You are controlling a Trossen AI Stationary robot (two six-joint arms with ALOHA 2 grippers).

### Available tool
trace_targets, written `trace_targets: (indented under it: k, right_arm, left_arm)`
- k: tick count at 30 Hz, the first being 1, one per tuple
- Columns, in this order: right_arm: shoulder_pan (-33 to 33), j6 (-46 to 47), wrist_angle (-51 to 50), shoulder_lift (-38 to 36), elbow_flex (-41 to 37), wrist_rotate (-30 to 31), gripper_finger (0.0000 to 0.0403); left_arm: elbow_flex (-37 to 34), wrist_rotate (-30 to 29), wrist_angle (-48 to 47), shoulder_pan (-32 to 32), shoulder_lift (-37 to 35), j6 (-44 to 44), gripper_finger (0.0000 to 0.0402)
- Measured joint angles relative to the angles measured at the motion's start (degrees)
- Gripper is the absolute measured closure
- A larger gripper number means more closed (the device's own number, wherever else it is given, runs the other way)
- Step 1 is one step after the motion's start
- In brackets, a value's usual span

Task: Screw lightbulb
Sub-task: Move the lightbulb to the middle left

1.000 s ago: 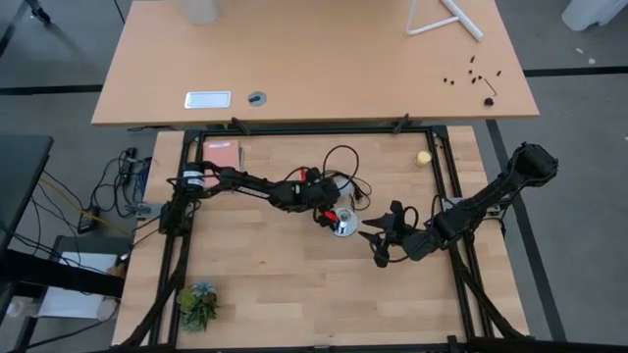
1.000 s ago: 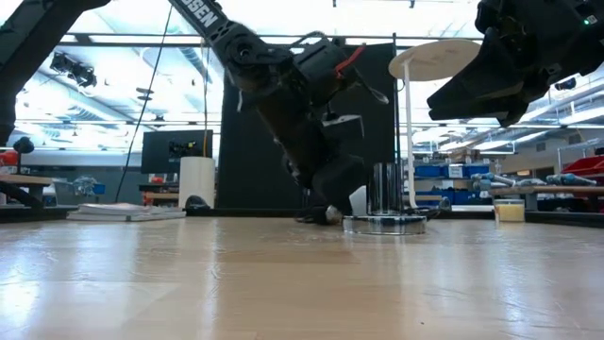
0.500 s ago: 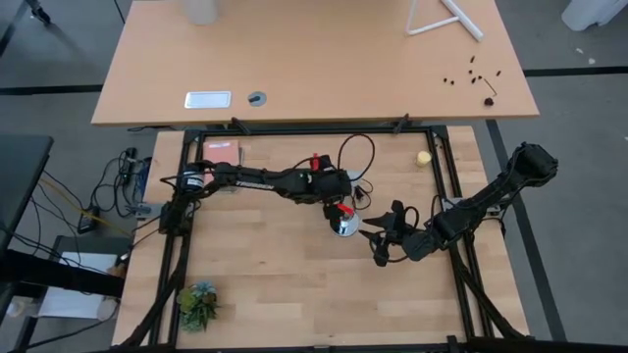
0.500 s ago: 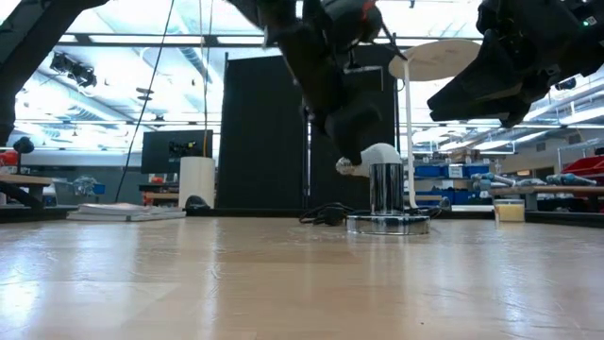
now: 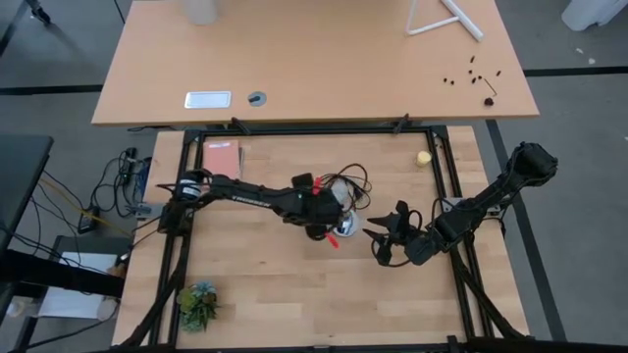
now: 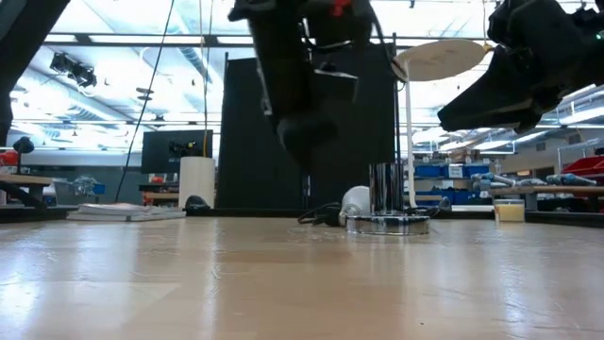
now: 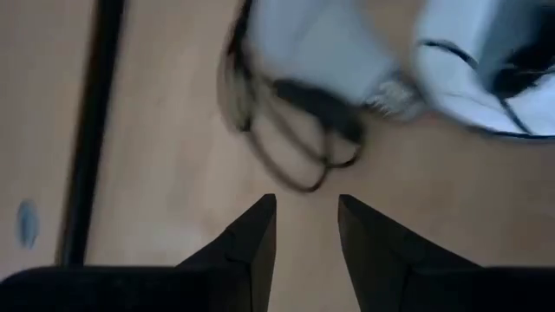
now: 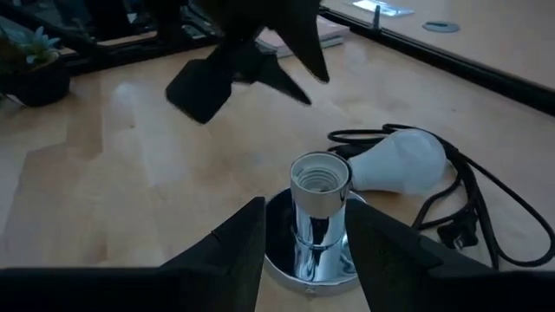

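Lightbulb [image 8: 401, 159] down on its side on the wooden surface [image 5: 285, 284], not held. Long axis roughly level with the surface: in the right wrist view, globe toward centre-right of frame, narrow end toward the socket [image 8: 319, 186]. Sits just beside the socket's chrome base, on the loop of black cord [image 8: 473, 195]; contact with the base hard to confirm. In the low view, only a white patch [image 6: 356, 204] at mid frame, just left of the chrome socket post [image 6: 387, 194]. In the left wrist view, blurred white shape [image 7: 325, 43] at top centre, threaded end toward the right, cord [image 7: 299, 130] looped below it.

Socket upright, threaded mouth open and facing up, nothing in it.

Left gripper [image 5: 327, 232] just left of the socket at centre of the high view, raised off the surface in the low view [image 6: 304, 142]; jaws apart, narrow gap, nothing between them [image 7: 305, 230].

Right gripper [image 5: 381, 238] right of the socket, raised off the surface [image 6: 453, 118], aimed at it; jaws apart, nothing clamped, socket base seen between them [image 8: 303, 247].

Open room: bare wood across lower half of the high view, below both arms. Black frame rails [image 5: 314, 130] bound the surface at top and sides. Yellow candle or small jar upper right near the rail, well apart from the lightbulb. Small plant [image 5: 198, 304] at lower left corner.
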Motion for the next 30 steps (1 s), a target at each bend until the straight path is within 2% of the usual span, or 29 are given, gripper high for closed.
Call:
trace_targets:
  k: [3,5,8,11,15,24,30]
  right_arm:
    - [0.0,-0.1,0.0,0.0,0.0,0.0,0.0235]
    - [0.0,-0.1,0.1,0.0,-0.1,0.0,0.0235]
    - [0.0,-0.6,0.0,0.0,-0.1,0.1,0.0235]
    - [0.0,-1.6,0.0,0.0,-0.1,0.2,0.0235]
    - [-0.3,-2.7,0.0,0.7,-0.1,0.4,0.0235]
    - [-1.0,-3.3,4.5,6.3,0.0,-0.3,0.0235]
    - [-0.7,-6.3,7.7,8.9,-0.1,-0.3,0.0235]
  left_arm:
    - [-3.3,-2.5,-0.1,-1.8,-2.1,-5.5,0.0272]
    - [-6.6,-3.6,3.7,-3.5,-4.1,-8.0,0.0272]
    - [-13.8,-3.8,15.1,-5.5,-7.1,-7.5,0.0271]
    - [-20.7,0.7,28.9,-5.5,-8.6,-5.4,0.0271]
    - [-26.9,4.3,41.3,-4.3,-8.2,-5.3,0.0271]
    - [-29.2,3.8,56.0,-1.8,-8.2,-5.1,0.0269]
    - [-29.1,4.0,59.8,0.4,-8.2,-4.9,0.0248]
